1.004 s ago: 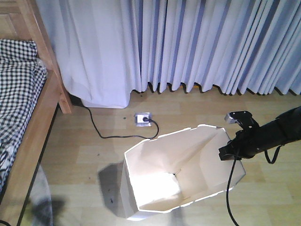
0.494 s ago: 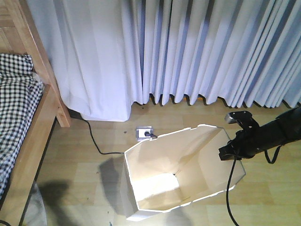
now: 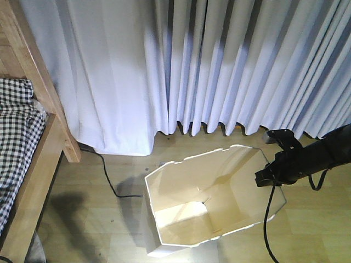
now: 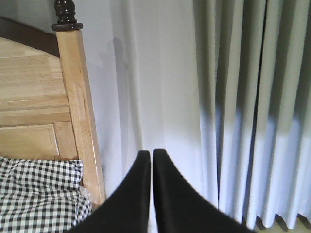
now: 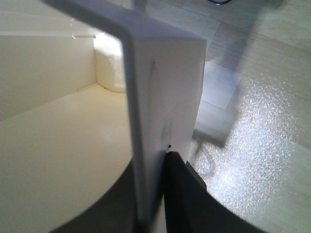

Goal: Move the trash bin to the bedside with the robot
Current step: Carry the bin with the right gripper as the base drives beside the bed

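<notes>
Trash bin rim clamped in my right gripper, bed nearby; my left gripper fingers together, empty.

Pleated pale blue-white curtains fill the back wall, hems reaching the floor. Daylight glows through them, brightest on the plain left panel. Floor: light wood-look planks, glare patch in the right wrist view. Black cable trails out from under the curtain hem. Far left: light-brown wooden bed frame, square bedpost with dark turned finial, black-and-white checked bedding.
</notes>
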You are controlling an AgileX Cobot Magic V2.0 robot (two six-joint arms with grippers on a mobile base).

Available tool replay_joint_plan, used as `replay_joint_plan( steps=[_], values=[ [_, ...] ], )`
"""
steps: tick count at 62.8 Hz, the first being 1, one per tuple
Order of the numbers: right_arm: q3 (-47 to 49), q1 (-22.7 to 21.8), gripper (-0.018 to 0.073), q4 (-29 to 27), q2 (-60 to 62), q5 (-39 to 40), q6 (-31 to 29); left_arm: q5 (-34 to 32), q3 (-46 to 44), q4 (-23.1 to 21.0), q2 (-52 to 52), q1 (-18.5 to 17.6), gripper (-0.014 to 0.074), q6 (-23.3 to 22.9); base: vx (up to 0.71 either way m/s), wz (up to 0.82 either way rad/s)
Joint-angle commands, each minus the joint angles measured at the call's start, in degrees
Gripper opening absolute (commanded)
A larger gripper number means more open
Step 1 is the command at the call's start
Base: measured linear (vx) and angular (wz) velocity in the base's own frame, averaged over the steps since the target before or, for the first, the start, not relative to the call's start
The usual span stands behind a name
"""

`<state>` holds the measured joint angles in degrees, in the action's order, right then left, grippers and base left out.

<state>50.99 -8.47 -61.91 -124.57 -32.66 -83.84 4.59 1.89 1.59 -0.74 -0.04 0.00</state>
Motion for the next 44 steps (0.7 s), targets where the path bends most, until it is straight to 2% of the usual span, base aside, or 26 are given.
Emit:
replay_joint_plan(
  steps=[1, 44],
  values=[
    [0.79, -0.21, -0.0005, -4.64, 4.1, -10.21, 0.66, -4.25, 0.67, -0.54, -0.81, -0.37, -0.0006, -0.79, 0.17, 0.02],
    [0.79, -0.21, -0.0005, -4.64, 4.1, -10.45, 0.66, -4.25, 0.67, -0.54, -0.81, -0.37, -0.0006, -0.79, 0.12, 0.01]
  ],
)
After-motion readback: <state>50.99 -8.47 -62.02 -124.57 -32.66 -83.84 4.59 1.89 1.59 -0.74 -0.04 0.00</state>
